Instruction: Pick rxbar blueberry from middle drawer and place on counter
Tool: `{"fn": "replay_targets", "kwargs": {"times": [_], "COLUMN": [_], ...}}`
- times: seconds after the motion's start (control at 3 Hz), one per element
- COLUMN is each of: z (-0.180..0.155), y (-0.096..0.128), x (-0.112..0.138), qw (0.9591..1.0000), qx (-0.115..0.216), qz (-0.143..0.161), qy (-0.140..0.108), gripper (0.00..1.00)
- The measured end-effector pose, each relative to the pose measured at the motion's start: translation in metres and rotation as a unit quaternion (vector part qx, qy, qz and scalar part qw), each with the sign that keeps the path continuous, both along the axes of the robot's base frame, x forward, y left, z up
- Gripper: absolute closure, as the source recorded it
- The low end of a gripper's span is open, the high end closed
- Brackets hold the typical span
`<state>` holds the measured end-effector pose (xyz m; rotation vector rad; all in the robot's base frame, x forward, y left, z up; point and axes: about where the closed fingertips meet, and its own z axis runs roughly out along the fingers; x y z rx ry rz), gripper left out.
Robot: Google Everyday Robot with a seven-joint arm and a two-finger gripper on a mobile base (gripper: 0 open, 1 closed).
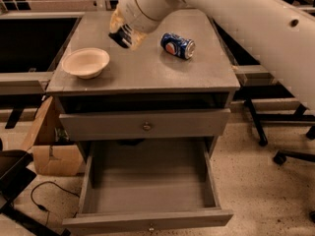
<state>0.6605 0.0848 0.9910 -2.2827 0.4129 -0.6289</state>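
Observation:
My gripper [122, 36] hangs well above the counter [147, 70] at its back left, between the bowl and the can. Its pale fingers [132, 37] are shut on a small dark flat bar, the rxbar blueberry [118, 38], which is only partly visible. The middle drawer [147, 183] is pulled wide open below, and its plain grey interior holds nothing that I can see. A small knob [150, 227] shows on its front.
A cream bowl [85, 62] sits on the counter's left. A blue Pepsi can [177, 45] lies on its side to the gripper's right. A closed drawer front with a brass knob [146, 126] is above the open drawer. A cardboard box [51, 149] and chair legs [288, 154] flank the cabinet.

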Motion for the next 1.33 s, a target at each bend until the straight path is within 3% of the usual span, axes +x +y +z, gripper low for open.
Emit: {"fn": "replay_targets", "kwargs": {"times": [0.67,1.0,1.33], "z": [0.003,-0.012,-0.059], "y": [0.005,0.014,0.039], "x": [0.013,0.060,0.119], "qw": [0.9999,0.9994,0.9977], "qx": [0.009,0.008,-0.014], "qz": [0.000,0.019,0.061], "qy": [-0.014,-0.028,-0.027], "gripper": [1.00,1.00,1.00]}}
